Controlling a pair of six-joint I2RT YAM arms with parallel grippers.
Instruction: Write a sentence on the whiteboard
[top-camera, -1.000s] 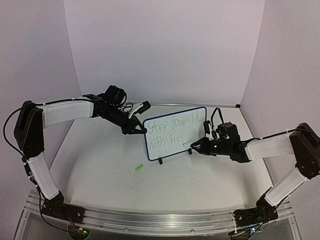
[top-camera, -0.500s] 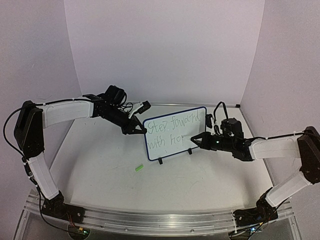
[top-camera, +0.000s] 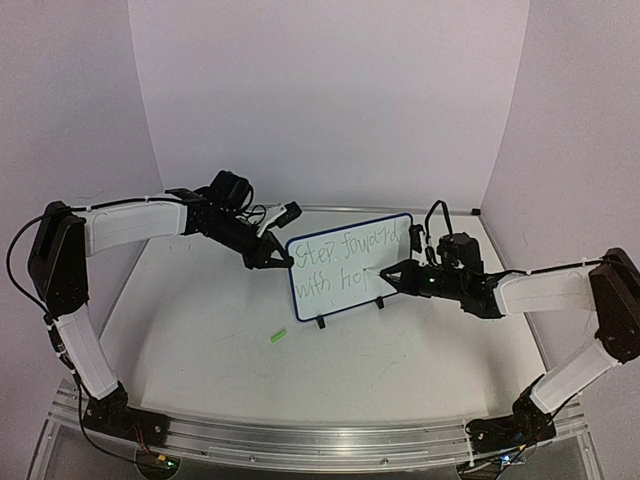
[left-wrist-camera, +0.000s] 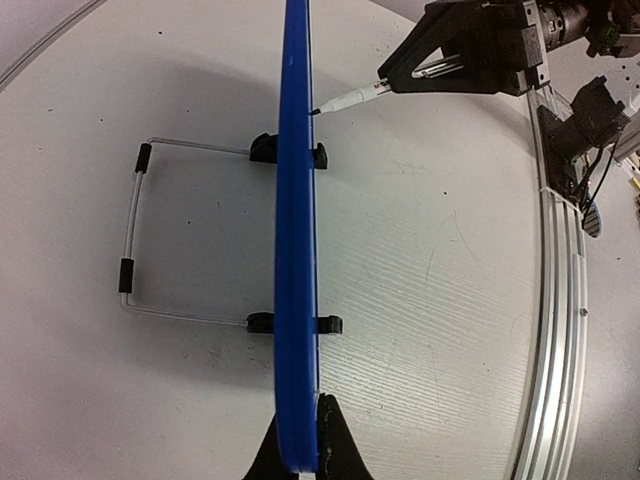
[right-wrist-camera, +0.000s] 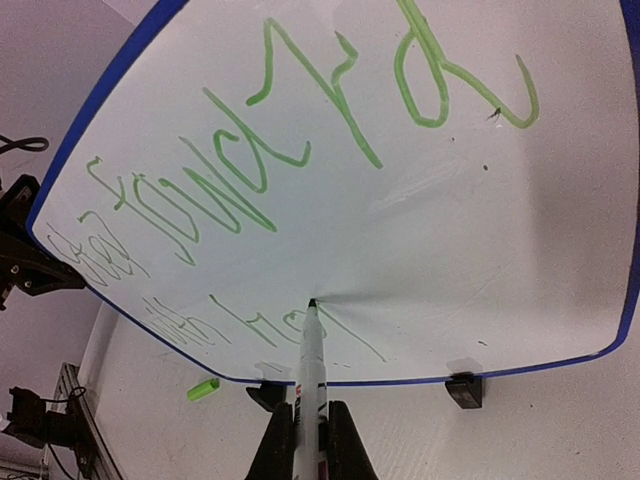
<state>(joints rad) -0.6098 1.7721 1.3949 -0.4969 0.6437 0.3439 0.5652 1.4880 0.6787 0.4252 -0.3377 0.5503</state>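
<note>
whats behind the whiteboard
Behind the whiteboard a wire stand runs back from the two black clip feet, lying on the table. In the top external view the board hides it.

Worktop: white, wood-grain. On it: whiteboard, upright on clip feet, centre; sm. green piece near-left of board.

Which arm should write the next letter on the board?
Right. The right gripper holds the marker, its tip touching the whiteboard at the end of the second line. The left gripper is shut on the whiteboard's edge, steadying it, with no marker.
</note>
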